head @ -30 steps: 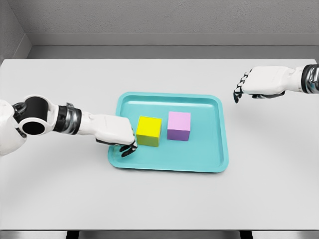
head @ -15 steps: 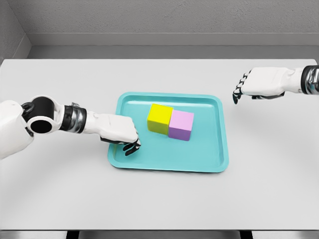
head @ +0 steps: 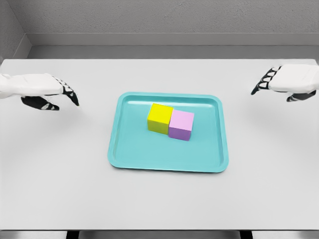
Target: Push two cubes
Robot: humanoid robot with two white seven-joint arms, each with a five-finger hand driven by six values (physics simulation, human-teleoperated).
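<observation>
Both hands hover off to the sides of the teal tray (head: pixel 124 154), and neither one touches anything. Our left hand (head: pixel 42 89) floats over the white table (head: pixel 159 199) at the left edge of the head view, fingers loosely extended and slightly drooped, holding nothing. Our right hand (head: pixel 286 82) hangs at the far right edge in much the same pose, fingers relaxed and pointing down and inward, also empty.

From the left hand, the yellow cube (head: pixel 160 118) lies to the right and a little nearer the robot, inside the tray. From the right hand, the pink cube (head: pixel 181 125) lies to the left and likewise a little nearer. The two cubes sit side by side with their facing sides touching, yellow on the left, pink on the right and set slightly nearer to us, so the pair runs roughly left to right across the middle of the tray, well clear of the rim on every side.

We judge the push as done, since the cubes are already pressed together. If any further nudge were wanted, the yellow cube belongs to the left hand and the pink one to the right, each hand being well apart from its cube and needing to cross the tray rim first.
</observation>
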